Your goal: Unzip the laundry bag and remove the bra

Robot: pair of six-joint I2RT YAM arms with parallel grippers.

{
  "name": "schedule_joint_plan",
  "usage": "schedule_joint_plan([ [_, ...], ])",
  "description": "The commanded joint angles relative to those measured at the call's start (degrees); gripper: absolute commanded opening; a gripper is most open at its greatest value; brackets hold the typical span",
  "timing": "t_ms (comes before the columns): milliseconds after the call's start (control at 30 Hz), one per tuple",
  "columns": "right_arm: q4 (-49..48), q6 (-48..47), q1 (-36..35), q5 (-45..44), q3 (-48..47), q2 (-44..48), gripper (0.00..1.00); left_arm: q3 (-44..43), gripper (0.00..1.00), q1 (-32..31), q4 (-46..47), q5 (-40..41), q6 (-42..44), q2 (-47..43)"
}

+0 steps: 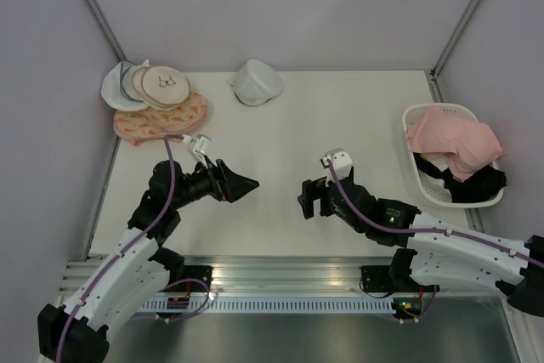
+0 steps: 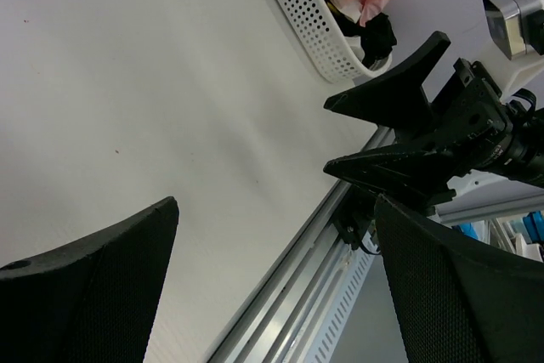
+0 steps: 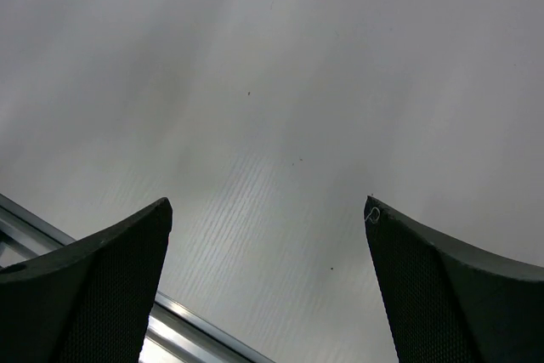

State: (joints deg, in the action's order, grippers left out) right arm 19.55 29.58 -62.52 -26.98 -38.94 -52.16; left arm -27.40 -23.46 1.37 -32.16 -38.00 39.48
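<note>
Top external, bench (image 1: 340, 125): white, carries all listed below.
Basket (image 1: 425, 180): white, perforated, at the right edge; holds a pink garment (image 1: 450, 144) lying over a black garment (image 1: 480, 186).
Pink patterned bag (image 1: 161, 120): round, flat, near the far left corner, partly under the disc stack.
Disc stack (image 1: 153, 84): cream and white, in the far left corner.
Laundry bag (image 1: 256, 82): white mesh dome at the far edge, left of its middle, well apart from both hands; zipper and contents impossible to tell.
Left hand (image 1: 245, 184): jaws spread wide, holding nothing, over the near left part, pointing at the right hand.
Right hand (image 1: 306, 199): jaws spread wide, empty, by the middle of the near edge.
</note>
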Motion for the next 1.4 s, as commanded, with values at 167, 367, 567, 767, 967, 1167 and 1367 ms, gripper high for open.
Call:
schedule_joint_plan([
  [167,-5.4,-4.62,1.69,-3.69,-8.25,-11.1,0.98,2.25,1.0,-0.71,-0.31,0.68,3.02,-5.55],
  [367,-14.34,-9.36,15.73,4.65,-15.46,-26.31,0.98,6.12,1.0,-0.71,-2.49,3.6,0.31,-9.59],
  [567,-17.79,-16.04,20.95,9.05,-28.63,-41.51,0.98,9.9,1.0,-0.97,-3.21,4.82,-2.43,-13.81],
  [767,-19.02,-20.52,23.23,10.2,-43.48,-55.57,0.98,12.01,1.0,-1.06,-3.74,6.76,-4.62,-17.07],
  [967,-14.46,-24.39,25.52,10.98,-67.89,-74.2,0.98,13.77,1.0,-1.15,-4.44,8.25,-6.65,-19.35],
  [1167,-19.1,-26.94,27.19,12.21,-78.38,-85.55,0.98,14.13,1.0,-1.23,-5.93,8.96,-7.26,-21.29],
  [1367,-31.04,-29.05,28.95,16.43,-83.93,-94.69,0.98,13.86,1.0,-1.32,-6.73,8.61,-7.35,-21.47],
])
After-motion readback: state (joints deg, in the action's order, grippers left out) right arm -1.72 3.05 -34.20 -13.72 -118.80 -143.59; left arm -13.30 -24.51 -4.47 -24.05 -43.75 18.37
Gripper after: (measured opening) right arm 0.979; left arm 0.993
